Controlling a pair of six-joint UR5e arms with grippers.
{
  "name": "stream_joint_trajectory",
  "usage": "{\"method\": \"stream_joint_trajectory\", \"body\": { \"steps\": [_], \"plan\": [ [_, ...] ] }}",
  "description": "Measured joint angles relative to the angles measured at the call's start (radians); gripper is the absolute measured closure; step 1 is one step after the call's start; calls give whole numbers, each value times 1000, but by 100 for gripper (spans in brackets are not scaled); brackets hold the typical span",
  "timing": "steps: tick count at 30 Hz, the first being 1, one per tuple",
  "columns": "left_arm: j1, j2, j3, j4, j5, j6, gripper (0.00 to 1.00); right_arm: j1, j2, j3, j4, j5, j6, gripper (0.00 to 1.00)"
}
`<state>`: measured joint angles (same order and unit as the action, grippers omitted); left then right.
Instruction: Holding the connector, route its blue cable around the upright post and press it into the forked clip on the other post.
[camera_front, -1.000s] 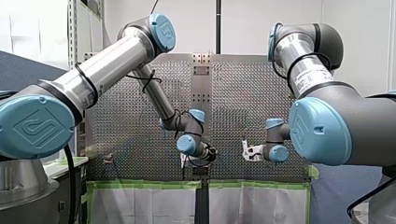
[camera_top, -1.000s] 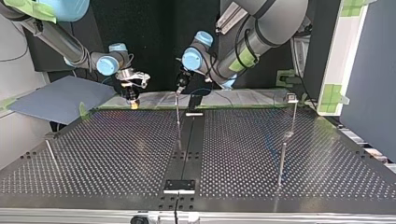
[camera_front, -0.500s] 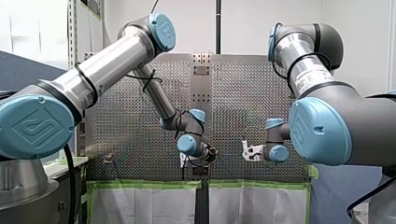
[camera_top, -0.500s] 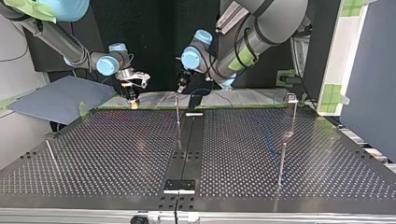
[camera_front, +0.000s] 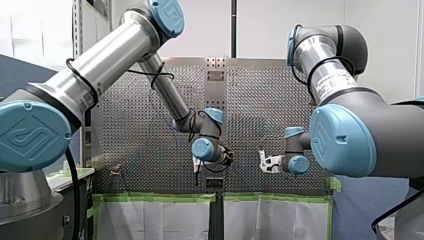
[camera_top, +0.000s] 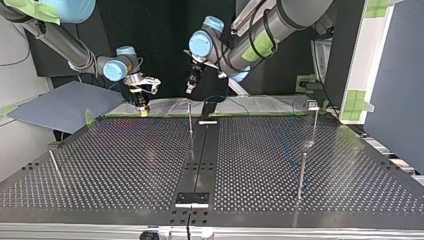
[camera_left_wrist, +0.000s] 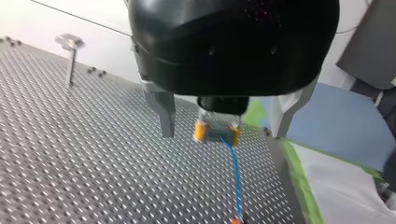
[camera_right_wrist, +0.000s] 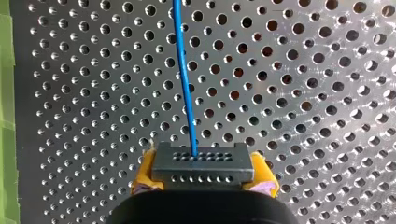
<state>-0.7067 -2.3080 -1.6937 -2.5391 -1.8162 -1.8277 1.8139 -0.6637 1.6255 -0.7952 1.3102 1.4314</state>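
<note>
Top view: my left gripper (camera_top: 189, 90), fingers spread, has lifted; my right gripper (camera_top: 143, 109) still clamps the connector (camera_right_wrist: 203, 165).

A robotics lab: two industrial arms (camera_front: 102, 65) at a perforated panel (camera_front: 260, 95) edged with green tape (camera_front: 150, 197)

Blue cable (camera_right_wrist: 186, 84) cut off ahead of connector (camera_right_wrist: 203, 163); far end unseen.

The front view looks from behind the arms (camera_front: 100, 75) at the upright perforated panel. The top view faces them, high, arms entering at 12 o'clock. Both wrist views are close and share the connector (camera_left_wrist: 216, 134).
</note>
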Motion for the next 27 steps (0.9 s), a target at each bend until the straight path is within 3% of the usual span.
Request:
{"method": "stream_joint_trajectory", "body": {
  "steps": [9, 21, 27],
  "plan": [
    [-92, 92, -92, 70, -92, -32, 0, -2, 0, 0, 12, 0, 3, 100],
    [-197, 197, -197, 58, -197, -76, 0, -5, 0, 0, 12, 6, 20, 100],
    [-226, 243, -243, 75, -243, -114, 0, -12, 0, 0, 12, 17, 29, 100]
  ]
}}
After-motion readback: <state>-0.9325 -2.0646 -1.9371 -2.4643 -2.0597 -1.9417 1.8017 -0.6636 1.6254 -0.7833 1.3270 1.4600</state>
